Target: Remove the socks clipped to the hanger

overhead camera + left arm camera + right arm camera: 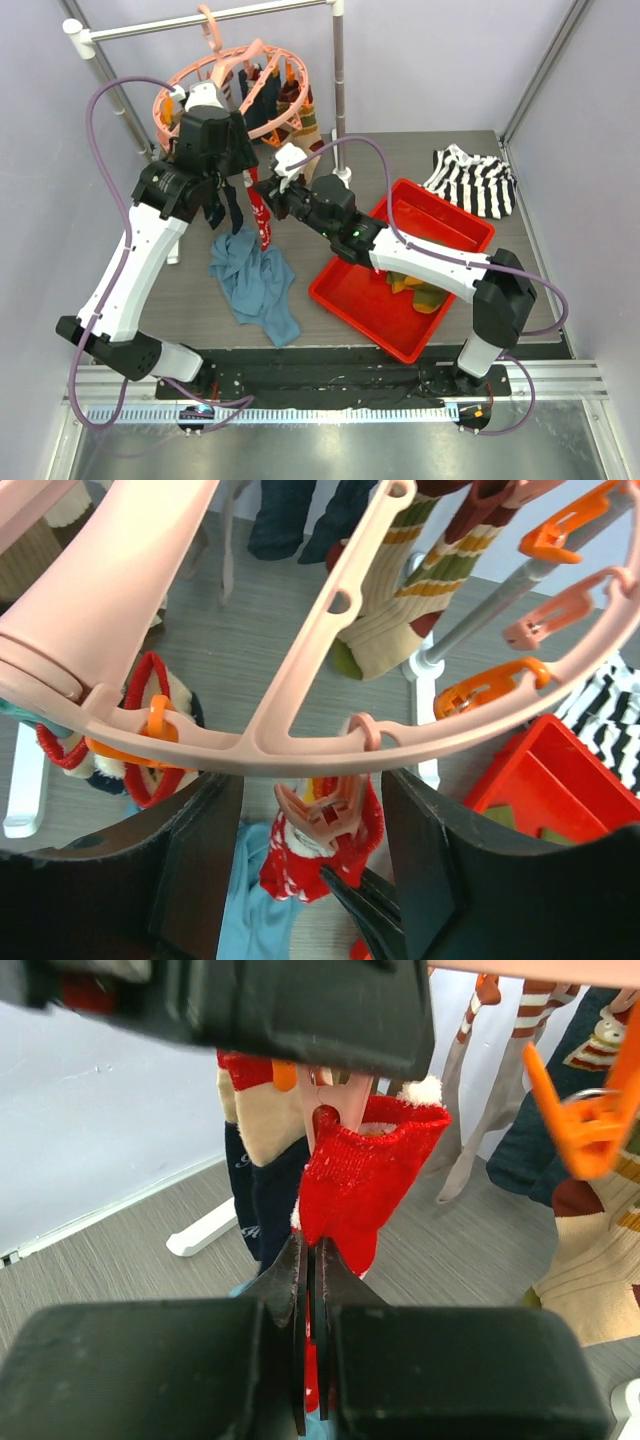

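Pinching the sock [365, 1180], the right gripper [308, 1260] is clamping shut; the left gripper [310, 780] is straddling its clip [322, 815], jaws apart. Tugging early is risking swinging the hanger [300, 680].

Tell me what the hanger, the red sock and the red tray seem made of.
hanger: smooth, slightly glossy salmon-pink plastic, going by its moulded bars and punched holes.
red sock: soft matte knit yarn; fine stitch texture and a fuzzy white trim show.
tray: probably rigid plastic, with an even glossy red finish and rounded moulded walls.
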You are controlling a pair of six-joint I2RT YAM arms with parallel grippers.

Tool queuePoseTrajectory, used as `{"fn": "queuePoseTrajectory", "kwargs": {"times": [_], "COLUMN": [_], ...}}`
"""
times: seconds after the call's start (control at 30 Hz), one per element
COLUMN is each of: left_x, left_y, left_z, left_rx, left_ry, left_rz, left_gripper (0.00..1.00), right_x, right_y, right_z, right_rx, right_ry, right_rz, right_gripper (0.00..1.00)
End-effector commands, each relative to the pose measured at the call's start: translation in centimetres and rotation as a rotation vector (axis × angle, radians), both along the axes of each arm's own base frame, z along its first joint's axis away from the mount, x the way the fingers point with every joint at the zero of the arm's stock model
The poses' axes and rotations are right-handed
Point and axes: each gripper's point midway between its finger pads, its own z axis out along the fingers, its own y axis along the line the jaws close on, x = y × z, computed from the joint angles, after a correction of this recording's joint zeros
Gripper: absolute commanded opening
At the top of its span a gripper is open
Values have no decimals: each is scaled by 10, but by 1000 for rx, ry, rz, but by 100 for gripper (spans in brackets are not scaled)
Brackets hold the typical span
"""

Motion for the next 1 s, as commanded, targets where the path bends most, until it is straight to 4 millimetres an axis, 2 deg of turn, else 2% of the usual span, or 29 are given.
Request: {"fn": "queuePoseTrajectory", "kwargs": {"times": [0.0, 0.2, 0.23, 0.3, 0.33, 0.4, 0.5, 0.53, 0.57, 0.63, 0.7, 0.83, 0.87, 0.93, 0.97], "left_x": [-2, 0, 0, 0, 1, 1, 3, 4, 4, 5, 4, 3, 4, 2, 2], "left_y": [10, 9, 7, 2, 0, -7, -13, -15, -16, -18, -20, -28, -31, -35, -40], "left_z": [11, 6, 7, 8, 8, 9, 13, 14, 17, 18, 21, 20, 21, 25, 27], "left_rx": [15, 22, 16, -3, -11, -32, -58, -64, -70, -85, -99, -124, -132, -153, -173], "left_ry": [-25, -21, -26, -34, -34, -38, -51, -52, -57, -62, -69, -73, -82, -96, -107], "left_rz": [68, 71, 64, 42, 31, 5, -18, -23, -25, -34, -42, -80, -89, -110, -135], "left_gripper": [59, 34, 26, 18, 9, 0, 0, 0, 0, 0, 0, 0, 1, 14, 23], "right_x": [-12, -16, -17, -20, -21, -22, -24, -26, -26, -27, -30, -28, -35, -42, -43], "right_y": [-10, -16, -17, -17, -18, -19, -23, -27, -31, -43, -52, -101, -120, -141, -161], "right_z": [57, 57, 57, 54, 54, 49, 43, 47, 38, 38, 24, 2, 1, -3, -8], "right_rx": [88, 102, 103, 111, 116, 117, 129, 140, 127, 154, 137, 124, 93, 73, 51], "right_ry": [-77, -78, -76, -64, -62, -41, 23, 31, 57, 112, 198, 351, 369, 386, 398], "right_rz": [8, 10, 10, 22, 22, 26, 13, 5, -12, -54, -84, -300, -331, -381, -452], "right_gripper": [1, 1, 1, 1, 1, 1, 1, 1, 1, 1, 1, 1, 1, 1, 1]}}
